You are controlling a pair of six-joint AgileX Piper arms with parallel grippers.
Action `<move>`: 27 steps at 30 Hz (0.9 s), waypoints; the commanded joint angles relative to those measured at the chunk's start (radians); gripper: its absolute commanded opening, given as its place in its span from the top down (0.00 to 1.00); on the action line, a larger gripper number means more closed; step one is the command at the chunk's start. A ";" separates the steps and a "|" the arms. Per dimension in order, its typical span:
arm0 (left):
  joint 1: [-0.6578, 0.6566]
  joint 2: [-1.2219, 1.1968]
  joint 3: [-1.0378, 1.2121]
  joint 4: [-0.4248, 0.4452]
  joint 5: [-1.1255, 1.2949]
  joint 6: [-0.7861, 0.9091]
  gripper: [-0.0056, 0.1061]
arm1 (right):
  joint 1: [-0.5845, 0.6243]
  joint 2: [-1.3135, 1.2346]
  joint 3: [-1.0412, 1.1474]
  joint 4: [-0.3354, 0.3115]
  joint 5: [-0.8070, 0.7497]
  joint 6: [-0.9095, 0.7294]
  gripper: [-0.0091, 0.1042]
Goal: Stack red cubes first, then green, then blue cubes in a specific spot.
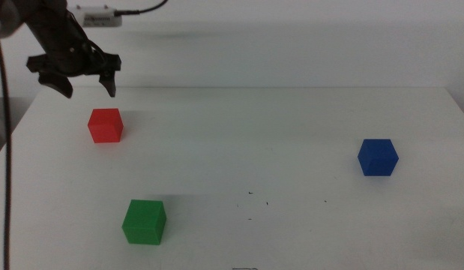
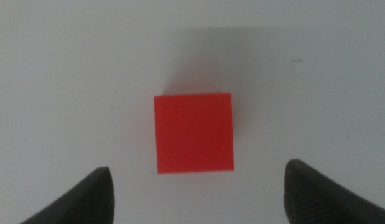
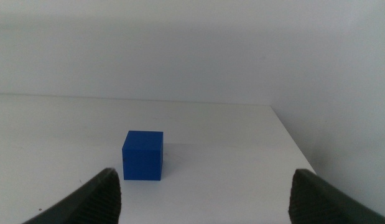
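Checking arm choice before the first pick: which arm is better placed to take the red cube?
Left. Its tool hovers open just above the small matte red cube, which the left wrist view centres between the jaws. The right tool, open, faces the blue cube.

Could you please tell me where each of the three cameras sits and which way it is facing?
Middle view: high in front, looking forward and down over the table; shows the left gripper above the red cube, plus the green cube and blue cube.
Left wrist view: looks straight down on the red cube; own open jaws show.
Right wrist view: low, looks across the table at the blue cube; own open jaws show.
Shared: each wrist cube also appears in the middle view.
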 commanded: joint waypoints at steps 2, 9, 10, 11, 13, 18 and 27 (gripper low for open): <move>-0.003 -0.015 -0.057 -0.015 -0.026 -0.015 0.11 | -0.008 -0.015 -0.010 -0.007 -0.075 -0.005 0.09; -0.003 0.071 -0.063 -0.043 -0.069 0.012 0.11 | -0.008 -0.015 -0.010 -0.007 -0.075 -0.005 0.09; -0.003 0.081 -0.063 -0.050 -0.078 0.013 0.11 | -0.008 -0.015 -0.010 -0.007 -0.075 -0.005 0.09; -0.003 0.091 -0.063 -0.060 -0.087 0.013 0.11 | -0.008 -0.015 -0.010 -0.007 -0.075 -0.005 0.09; -0.003 0.107 -0.063 -0.077 -0.105 0.019 0.11 | -0.008 -0.015 -0.010 -0.007 -0.075 -0.005 0.09; -0.002 0.151 -0.062 -0.084 -0.122 0.020 0.14 | -0.008 -0.015 -0.010 -0.007 -0.075 -0.005 0.09; 0.001 0.161 -0.063 -0.082 -0.130 0.018 0.53 | -0.008 -0.015 -0.010 -0.007 -0.074 -0.005 0.09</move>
